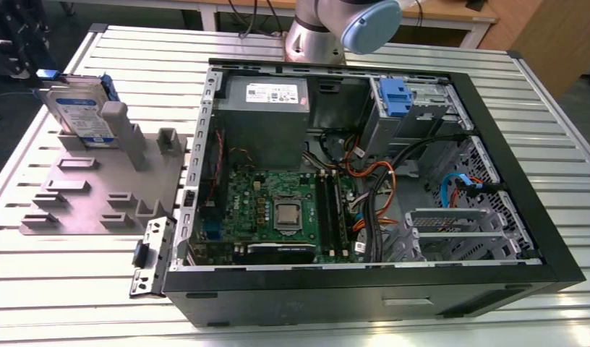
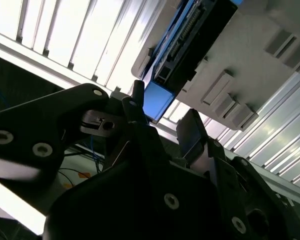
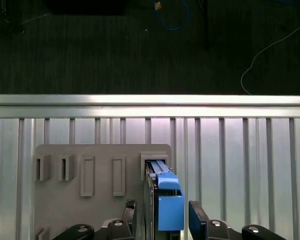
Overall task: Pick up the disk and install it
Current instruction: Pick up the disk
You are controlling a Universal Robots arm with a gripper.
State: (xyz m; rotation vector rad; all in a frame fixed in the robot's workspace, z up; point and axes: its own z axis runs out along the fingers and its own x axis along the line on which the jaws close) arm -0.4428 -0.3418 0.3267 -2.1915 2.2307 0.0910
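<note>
Our claw (image 3: pixel 163 208) is partly open and holds nothing. In the first wrist view its two dark fingers (image 3: pixel 196 215) stand one on each side of the disk (image 3: pixel 169 200), with a little free space between each finger and the face it looks at. The disk therefore lies straight ahead of the claw, in line with the gap and not off to either side. Its thin dimension runs across the opening from finger to finger, and its broad flat faces are turned toward the fingers. We see only the narrow top edge and the blue frame (image 3: pixel 171 212) that wraps it. In the second wrist view the end of that frame sits just beyond the fingertips, though from this angle we cannot be sure how far the fingers reach past the disk's edge.

Moving outward, the disk stands on edge in a slot of the grey holder (image 3: pixel 97 215), with its long side pointing up from the plate. The holder rests flat on the ribbed metal table (image 3: pixel 240 170).

In the exterior view the holder and the disk (image 1: pixel 80 108) are at the exterior view's left, just beside the open computer case (image 1: pixel 353 296). The disk is outside the case, and nothing has been installed yet.
</note>
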